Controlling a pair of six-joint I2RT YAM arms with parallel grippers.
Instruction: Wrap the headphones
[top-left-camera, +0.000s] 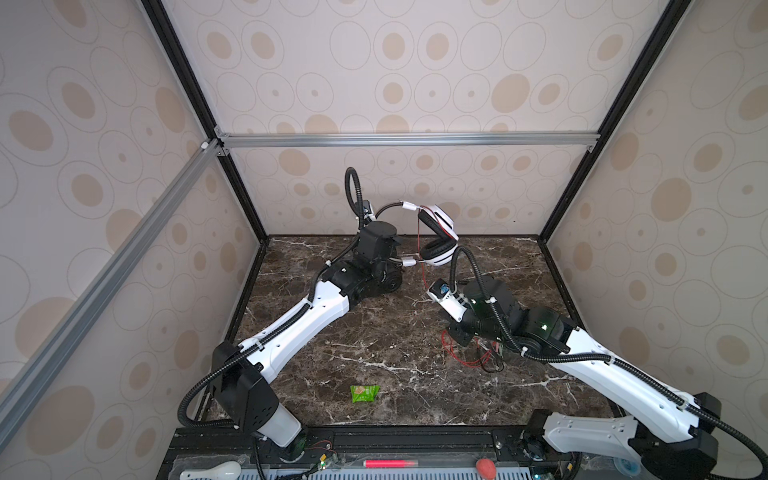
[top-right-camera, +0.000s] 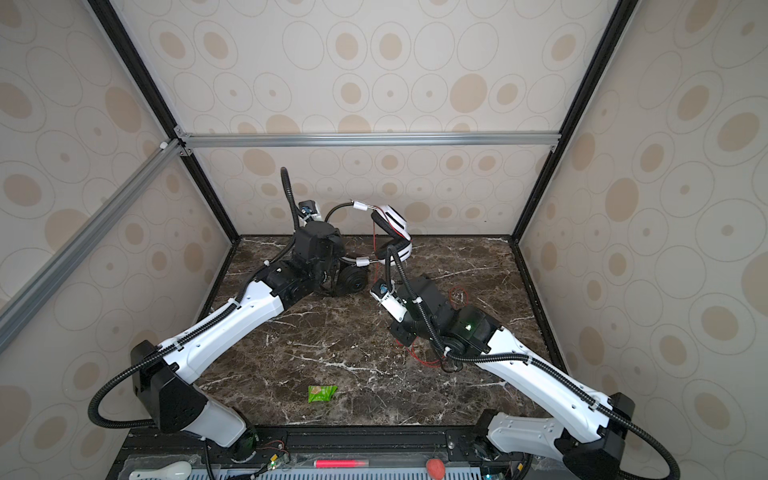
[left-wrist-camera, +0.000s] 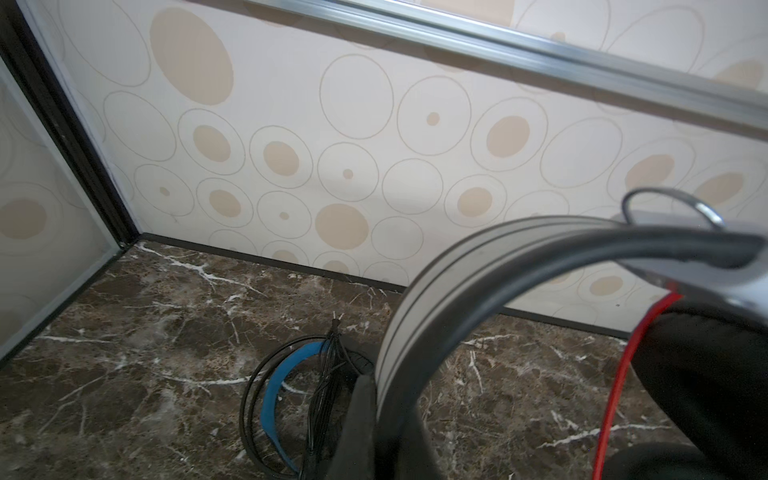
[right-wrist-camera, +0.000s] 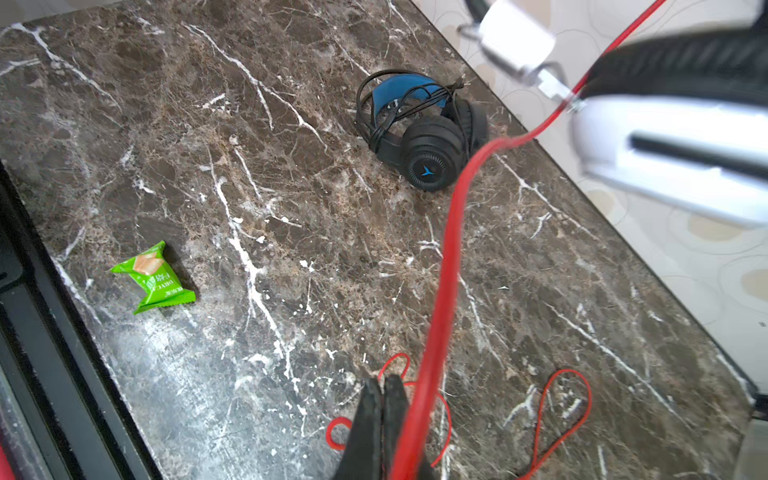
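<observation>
Above tabletop (top-left-camera: 374, 332) rear: white headset (top-left-camera: 440, 232), headband clamped in left jaws, raised so red cable (right-wrist-camera: 453, 232) hangs free. Right jaws shut beside cable; pinch unclear. Black headset (right-wrist-camera: 424, 137): lying on tabletop, cable bundled.

Layout: the raised headset (top-left-camera: 440, 239) hangs over my table's (top-left-camera: 374, 345) far middle, its cable (top-left-camera: 423, 270) trailing down to coils beneath my right arm (top-left-camera: 602, 365); the lying headset (top-right-camera: 353, 282) rests on the table left of it, a wrapper (top-left-camera: 364, 393) near the front edge.
</observation>
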